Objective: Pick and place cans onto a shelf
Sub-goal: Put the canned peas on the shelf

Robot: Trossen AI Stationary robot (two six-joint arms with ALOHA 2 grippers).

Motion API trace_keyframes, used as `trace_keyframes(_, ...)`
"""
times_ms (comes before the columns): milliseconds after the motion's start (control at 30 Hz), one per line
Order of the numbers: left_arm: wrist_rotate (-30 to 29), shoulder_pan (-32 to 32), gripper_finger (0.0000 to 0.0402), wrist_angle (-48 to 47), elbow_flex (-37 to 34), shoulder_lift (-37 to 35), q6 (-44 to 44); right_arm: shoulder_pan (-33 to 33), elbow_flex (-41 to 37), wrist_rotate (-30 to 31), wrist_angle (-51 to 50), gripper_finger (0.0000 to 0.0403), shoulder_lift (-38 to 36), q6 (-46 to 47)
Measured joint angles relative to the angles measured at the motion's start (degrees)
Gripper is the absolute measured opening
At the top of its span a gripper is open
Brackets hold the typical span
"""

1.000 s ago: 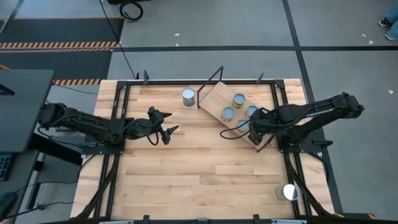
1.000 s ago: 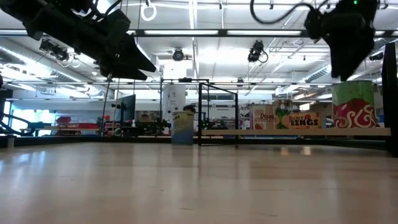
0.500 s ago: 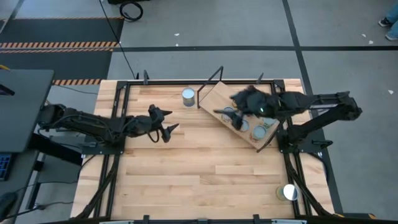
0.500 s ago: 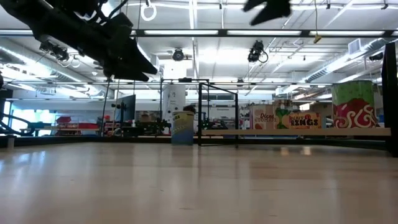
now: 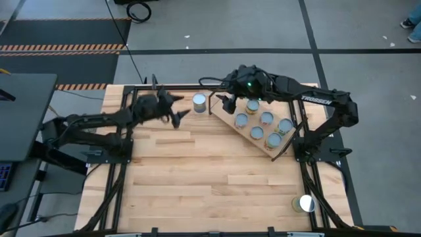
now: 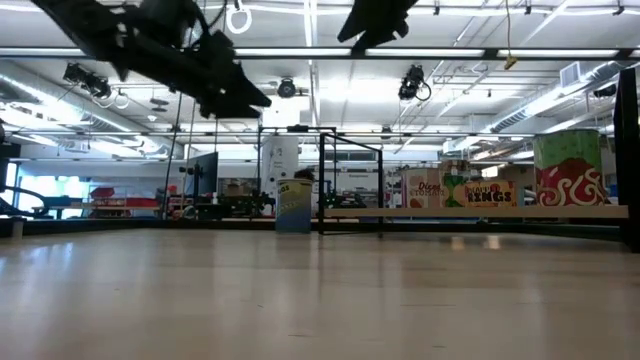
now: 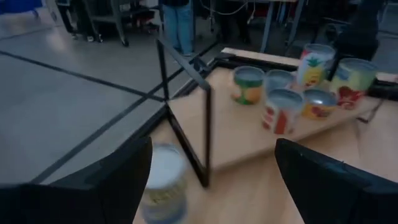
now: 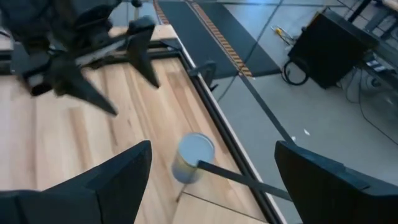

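The tabletop [image 5: 197, 171] carries the shelf [image 5: 227, 105], which sits angled at the far right, its wood board on a black wire frame [image 7: 186, 118]. Six cans [image 5: 266, 118] stand on the board in a loose cluster. One loose can [image 5: 198, 101] stands on the table just beside the shelf's left end, between my two grippers. Another can [image 5: 306, 203] stands alone at the near right edge, well apart from everything.

My left gripper [image 5: 176, 113] hovers just left of the loose can, fingers spread wide and holding nothing. My right gripper [image 5: 225, 102] hangs over the shelf's left end, just right of the same can, also spread wide and empty.

Hazards, as I judge them:
- Both grippers are near one can. If both descend, the fingers may collide.
- The wire frame's upright stands beside the loose can. A low approach from the right side may strike it and shift the shelf.
- The cans on the board stand close together. A careless placement may topple a neighbour.
- The near-edge can may be knocked off the table if I reach for it carelessly.
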Motion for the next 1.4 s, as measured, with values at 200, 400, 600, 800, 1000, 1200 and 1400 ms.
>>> trace_keyframes(200,14.37,11.99,0.0346,0.37,7.05,10.16,5.29,-1.77,0.00,-0.14,-2.15,0.0348,0.20,0.00)
trace_keyframes(400,27.05,18.34,0.0346,2.47,12.07,22.41,8.45,-1.68,0.04,-0.55,-4.90,0.0348,-0.77,0.46)
trace_keyframes(600,30.94,20.12,0.0346,4.31,14.18,30.30,12.62,-1.56,0.04,-0.96,-10.87,0.0348,-0.79,3.41)
trace_keyframes(800,29.90,19.40,0.0346,4.85,15.10,35.30,14.82,-1.56,0.02,-0.97,-12.04,0.0348,-0.79,4.57)
trace_keyframes(1000,27.94,18.87,0.0346,5.04,16.17,38.62,14.93,-1.56,0.02,-0.94,-11.76,0.0348,-0.79,4.78)
trace_keyframes(1200,26.40,17.86,0.0346,7.14,16.30,38.76,14.43,-1.61,0.02,-0.90,-11.78,0.0348,-0.79,4.77)
trace_keyframes(1400,25.34,16.95,0.0316,7.02,16.32,39.41,14.49,-1.61,0.02,-0.94,-12.16,0.0348,-0.79,4.79)
